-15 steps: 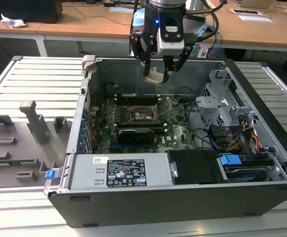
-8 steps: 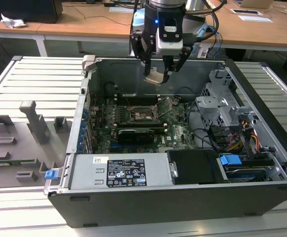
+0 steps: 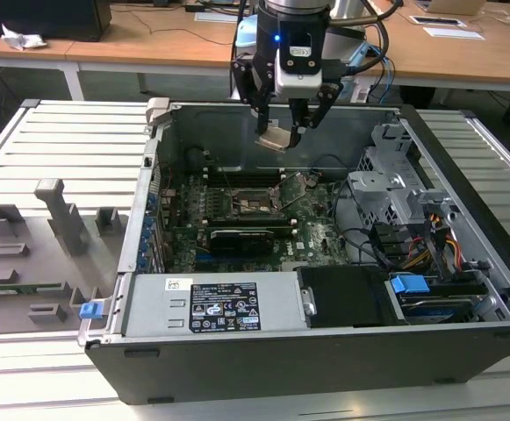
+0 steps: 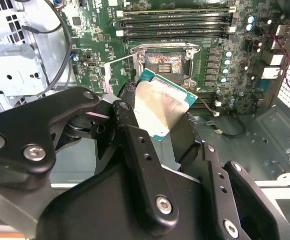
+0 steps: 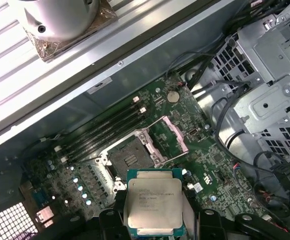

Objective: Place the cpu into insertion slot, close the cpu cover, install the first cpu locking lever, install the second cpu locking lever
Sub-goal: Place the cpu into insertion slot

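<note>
My gripper (image 3: pixel 279 132) is shut on the cpu (image 3: pixel 275 139), a flat square chip with a silver-grey top, and holds it tilted in the air above the open computer case. In both wrist views the cpu (image 5: pixel 153 202) (image 4: pixel 159 107) sits between the black fingers (image 5: pixel 111 222). The insertion slot (image 3: pixel 253 203) (image 5: pixel 130 160) (image 4: pixel 167 64) lies bare on the green motherboard below, apart from the chip. The cpu cover (image 5: pixel 168 136) (image 3: pixel 293 184), a thin metal frame, stands swung open beside the slot.
Long black memory slots (image 5: pixel 102 132) run next to the socket. A long black graphics card (image 3: pixel 241 239) lies in front of it. A metal drive cage (image 3: pixel 395 180) with cables fills the case at the exterior view's right, and a grey fixture tray (image 3: pixel 35 237) sits outside at its left.
</note>
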